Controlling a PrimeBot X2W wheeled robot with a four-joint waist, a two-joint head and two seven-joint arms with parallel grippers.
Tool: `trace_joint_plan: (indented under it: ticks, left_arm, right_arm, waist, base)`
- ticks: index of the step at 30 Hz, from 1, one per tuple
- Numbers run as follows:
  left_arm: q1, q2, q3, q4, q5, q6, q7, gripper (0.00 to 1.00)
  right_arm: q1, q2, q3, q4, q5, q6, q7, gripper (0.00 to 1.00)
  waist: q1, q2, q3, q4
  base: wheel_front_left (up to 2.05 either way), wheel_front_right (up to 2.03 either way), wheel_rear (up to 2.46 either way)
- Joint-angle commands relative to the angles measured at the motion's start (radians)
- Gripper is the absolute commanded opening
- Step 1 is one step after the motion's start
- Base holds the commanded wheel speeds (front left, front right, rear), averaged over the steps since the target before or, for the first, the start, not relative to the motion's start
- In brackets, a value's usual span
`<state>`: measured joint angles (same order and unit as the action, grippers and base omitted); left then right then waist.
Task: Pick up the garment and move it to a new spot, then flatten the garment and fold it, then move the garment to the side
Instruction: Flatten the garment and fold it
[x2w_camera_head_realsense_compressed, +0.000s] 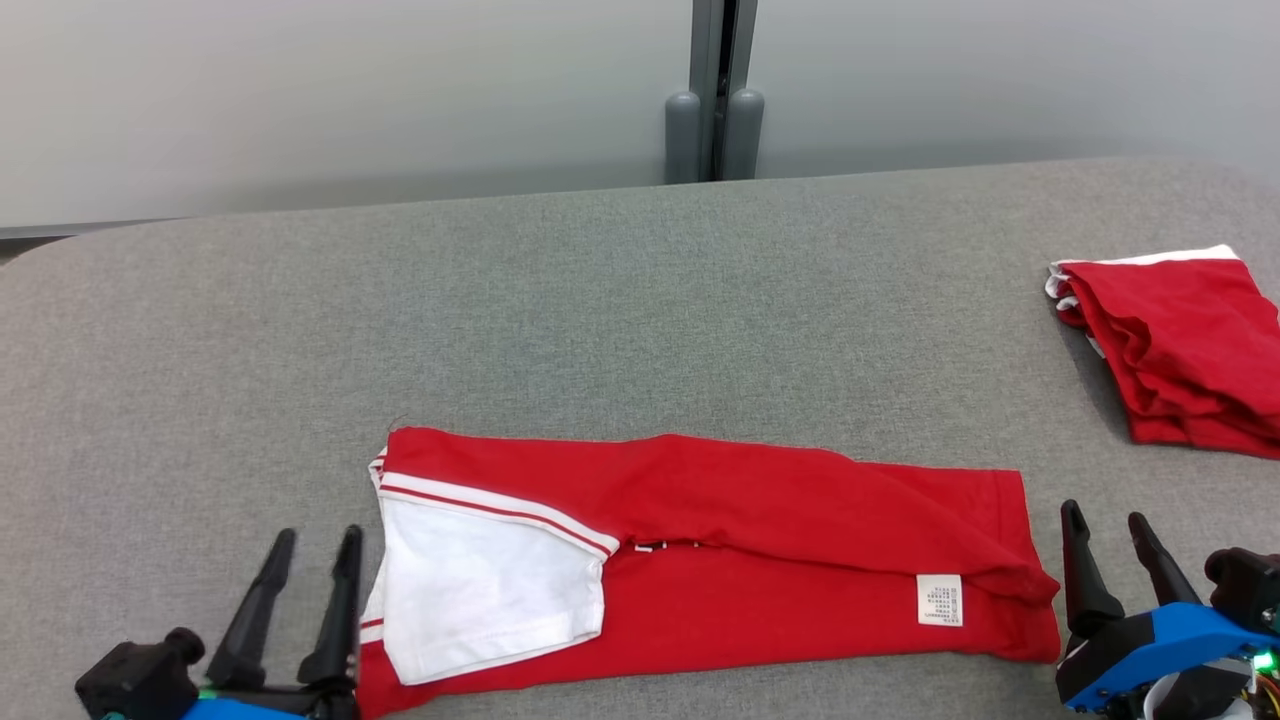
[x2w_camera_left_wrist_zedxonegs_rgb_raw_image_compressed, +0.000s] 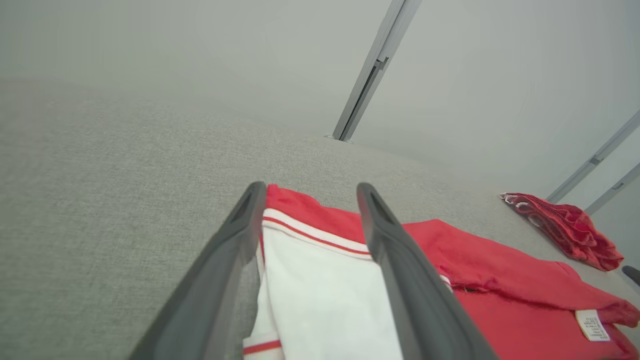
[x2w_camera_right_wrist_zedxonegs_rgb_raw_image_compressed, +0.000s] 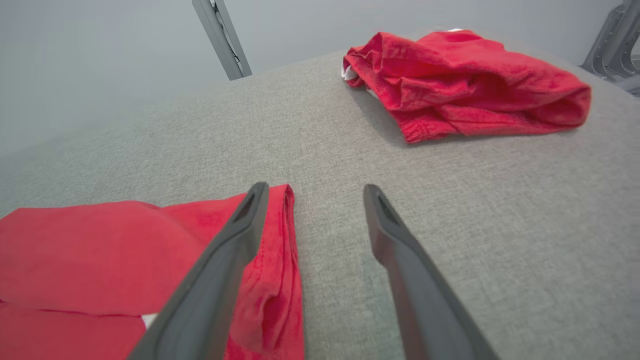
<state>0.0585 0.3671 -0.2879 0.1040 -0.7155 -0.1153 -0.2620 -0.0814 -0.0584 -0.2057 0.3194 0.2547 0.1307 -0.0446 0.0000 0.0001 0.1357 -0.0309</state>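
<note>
A red shirt (x2w_camera_head_realsense_compressed: 760, 530), folded lengthwise into a long band, lies flat along the near side of the grey tabletop (x2w_camera_head_realsense_compressed: 600, 300), its white, red-striped sleeve (x2w_camera_head_realsense_compressed: 490, 590) at the left end and a care label (x2w_camera_head_realsense_compressed: 939, 600) near the right.

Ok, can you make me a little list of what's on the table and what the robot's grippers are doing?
Table: grey fabric
Red garment: folded into a long strip, lying flat
White sleeve: on its left end
Second red garment: bunched, far right
Left gripper: open, by the strip's left end, empty
Right gripper: open, by the strip's right end, empty
</note>
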Motion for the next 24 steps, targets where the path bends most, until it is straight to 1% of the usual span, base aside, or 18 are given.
trace_joint_plan:
  ticks: [1,7,9,14,19,20,21,22,23,24]
  left_arm:
    - [0.009,-0.010,0.025,0.011,0.026,0.010,-0.004,1.00]
    - [0.010,-0.069,0.098,0.058,0.100,0.080,-0.004,1.00]
    - [0.001,-0.083,0.110,0.067,0.118,0.094,-0.004,1.00]
    - [-0.014,-0.112,0.123,0.082,0.151,0.088,-0.004,1.00]
    - [-0.008,-0.130,0.138,0.088,0.173,0.082,-0.004,1.00]
    - [-0.006,-0.131,0.140,0.090,0.178,0.081,-0.004,1.00]
    - [-0.004,-0.132,0.142,0.091,0.182,0.079,-0.004,1.00]
    - [-0.002,-0.133,0.145,0.093,0.185,0.078,-0.004,1.00]
    - [-0.001,-0.134,0.147,0.094,0.189,0.075,-0.004,1.00]
    - [-0.001,-0.134,0.147,0.094,0.189,0.075,-0.004,1.00]
  right_arm:
    - [0.009,0.004,-0.003,0.001,-0.012,0.000,0.002,1.00]
    - [-0.014,0.005,0.032,0.031,-0.044,0.000,0.016,1.00]
    - [-0.023,0.006,0.039,0.054,-0.063,0.000,0.019,1.00]
    - [-0.031,0.002,0.043,0.128,-0.137,0.000,-0.007,1.00]
    - [-0.024,0.006,0.055,0.215,-0.150,0.000,-0.022,1.00]
    - [-0.026,0.007,0.058,0.234,-0.152,0.000,-0.023,0.98]
    - [-0.029,0.008,0.061,0.250,-0.150,0.000,-0.022,0.43]
    - [-0.033,0.008,0.063,0.265,-0.145,0.000,-0.023,0.16]
    - [-0.040,0.009,0.065,0.279,-0.140,0.000,-0.024,0.00]
    - [-0.040,0.009,0.065,0.279,-0.140,0.000,-0.024,0.00]
  waist:
    - [0.0000,-0.0001,-0.004,0.001]
    - [0.0000,-0.0001,-0.010,0.015]
    - [0.0000,-0.0001,-0.005,0.022]
    - [0.0000,-0.0001,0.005,0.049]
    - [0.0000,-0.0001,0.009,0.063]
    - [0.0000,-0.0001,0.009,0.064]
    - [0.0000,-0.0001,0.008,0.065]
    - [0.0000,-0.0001,0.007,0.064]
    - [0.0000,-0.0001,0.006,0.063]
    - [0.0000,-0.0001,0.006,0.063]
  base:
    - [0.00,0.00,0.00]
    - [0.00,0.00,0.00]
    - [0.00,0.00,0.00]
    - [0.00,0.00,0.00]
    - [0.00,0.00,0.00]
    - [0.00,0.00,0.00]
    - [0.00,0.00,0.00]
    - [0.00,0.00,0.00]
    - [0.00,0.00,0.00]
    - [0.00,0.00,0.00]
